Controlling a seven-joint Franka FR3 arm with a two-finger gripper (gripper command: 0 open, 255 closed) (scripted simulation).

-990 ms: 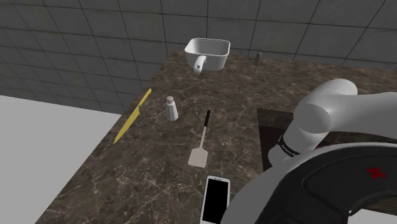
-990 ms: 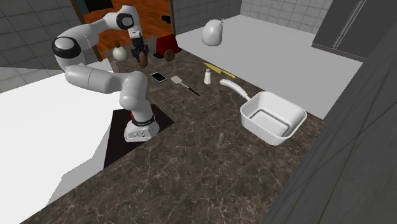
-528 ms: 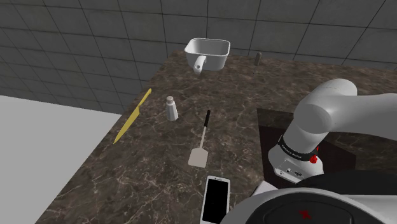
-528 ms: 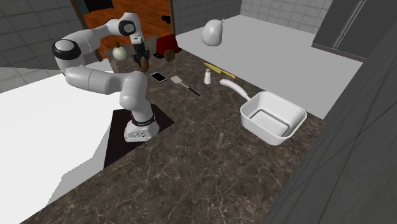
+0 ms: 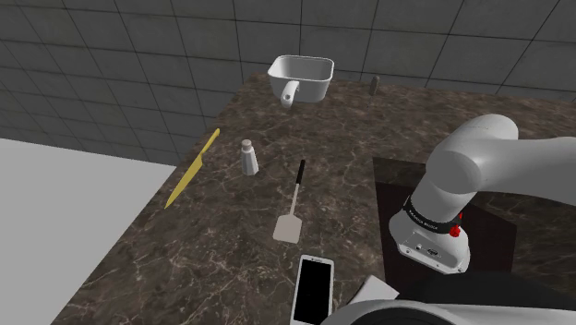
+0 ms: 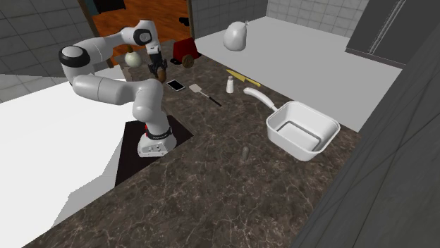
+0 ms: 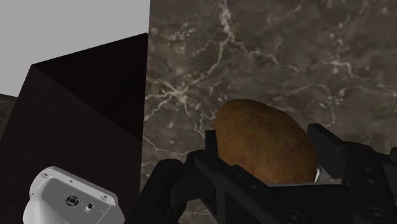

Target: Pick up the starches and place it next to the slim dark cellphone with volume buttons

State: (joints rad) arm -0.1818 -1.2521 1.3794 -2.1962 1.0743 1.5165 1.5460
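A brown potato (image 7: 259, 135) sits clasped between my black fingers (image 7: 331, 151), so my gripper (image 7: 266, 159) is shut on it. It hangs above the dark marble counter (image 7: 254, 51), close to the stand. In the second exterior view my gripper (image 6: 157, 67) holds the potato (image 6: 161, 71) just left of the slim dark cellphone (image 6: 175, 85). In the shoulder view the cellphone (image 5: 314, 288) lies flat near the picture's bottom edge, screen up.
A spatula (image 5: 292, 205), a shaker (image 5: 247, 158) and a yellow knife (image 5: 194, 166) lie beyond the phone. A white pan (image 5: 301, 78) stands at the far end. The dark stand (image 7: 76, 121) and arm base (image 5: 430, 238) are close by. The counter edge runs along the shoulder view's left.
My gripper has come down a little with the potato, beside the phone. In the shoulder view the arm's near link has dropped toward the bottom edge, uncovering the base.
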